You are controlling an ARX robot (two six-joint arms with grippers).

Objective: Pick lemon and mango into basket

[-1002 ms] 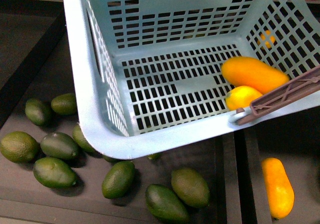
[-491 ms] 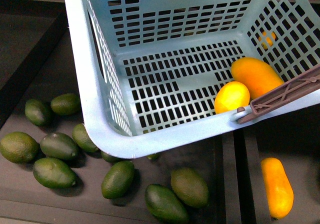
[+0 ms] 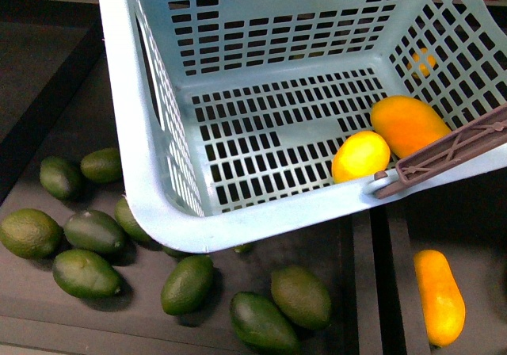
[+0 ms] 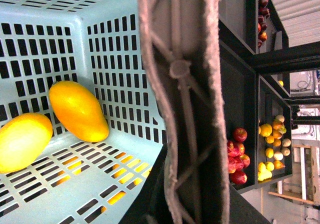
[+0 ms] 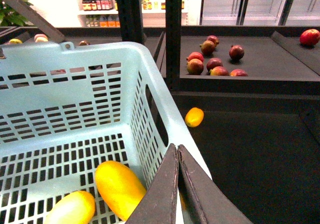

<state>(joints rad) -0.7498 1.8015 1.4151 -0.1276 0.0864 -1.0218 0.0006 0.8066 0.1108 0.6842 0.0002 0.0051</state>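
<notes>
Both lemon (image 3: pixel 360 155) and mango (image 3: pixel 408 125) in basket (image 3: pixel 120 93)

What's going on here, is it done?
The lemon and mango lie side by side on the floor of the blue basket. The right gripper is shut and empty, near the basket's rim. The basket's brown handle fills the left wrist view; whether the left gripper holds it can't be told.

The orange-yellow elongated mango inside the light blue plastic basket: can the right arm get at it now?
Probably yes. The orange-yellow elongated mango lies uncovered in the light blue plastic basket, and the right tool, shut, hangs over the rim near it.
</notes>
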